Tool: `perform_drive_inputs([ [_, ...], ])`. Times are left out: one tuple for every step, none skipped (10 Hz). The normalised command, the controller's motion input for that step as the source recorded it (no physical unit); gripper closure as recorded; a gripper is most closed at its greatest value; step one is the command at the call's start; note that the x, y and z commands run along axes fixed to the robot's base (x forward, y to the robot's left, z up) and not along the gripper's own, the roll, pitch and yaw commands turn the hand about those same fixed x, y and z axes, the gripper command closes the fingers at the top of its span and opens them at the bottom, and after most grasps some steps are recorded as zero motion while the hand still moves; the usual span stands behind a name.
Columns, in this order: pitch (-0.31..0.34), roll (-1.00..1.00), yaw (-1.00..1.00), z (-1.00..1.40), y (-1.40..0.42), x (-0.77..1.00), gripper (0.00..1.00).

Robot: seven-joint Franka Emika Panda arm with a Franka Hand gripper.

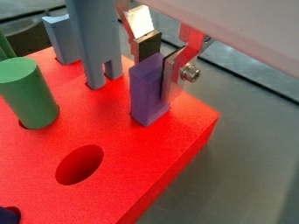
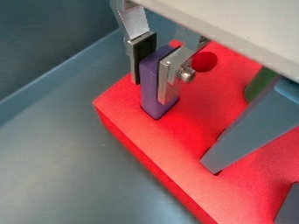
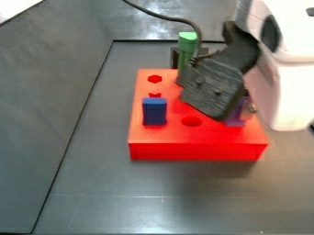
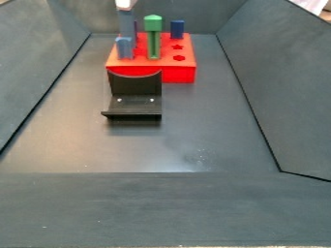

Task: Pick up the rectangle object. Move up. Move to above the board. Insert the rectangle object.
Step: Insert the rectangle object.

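The rectangle object [image 1: 147,92], a slim purple block, stands upright with its foot in the board [image 1: 128,175], the bright-red block, near one corner. It also shows in a wrist view [image 2: 155,92]. My gripper [image 1: 158,72] is shut on its upper part, with a dark pad on one side and a silver plate on the other, as both wrist views show [image 2: 155,74]. In a side view the gripper [image 3: 236,108] hangs over the board's [image 3: 196,142] right end and hides most of the purple block [image 3: 234,117].
On the board stand a green cylinder [image 1: 28,92], a grey-blue stepped block [image 1: 93,39] and a short dark-blue block [image 3: 154,110]. An open round hole [image 1: 79,164] lies near the purple block. The fixture [image 4: 134,99] stands in front of the board [image 4: 175,66]. Grey bin walls slope up around.
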Motion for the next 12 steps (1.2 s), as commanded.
perform_drive_inputs([
  [-0.096,-0.03,0.00,-0.36,0.16,-0.13,1.00],
  [0.000,0.03,-0.09,-0.09,0.01,-0.16,1.00],
  [0.000,0.04,-0.19,-0.16,0.21,-0.69,1.00],
  [-0.026,0.08,-0.28,-0.14,0.14,-0.96,1.00],
  [-0.011,0.00,-0.05,0.00,0.00,-0.14,1.00],
  [0.000,0.00,0.00,-0.08,0.05,0.02,1.00],
  [0.000,-0.07,-0.28,-0.70,0.00,-0.12,1.00],
  [0.003,-0.23,-0.51,-0.67,0.00,-0.21,1.00],
  [0.000,-0.26,-0.33,-0.40,0.04,0.00,1.00],
  [-0.041,-0.13,0.00,-0.05,0.06,0.00,1.00],
  [0.000,0.00,0.00,0.00,0.00,0.00,1.00],
  [0.000,0.00,0.00,0.00,0.00,0.00,1.00],
])
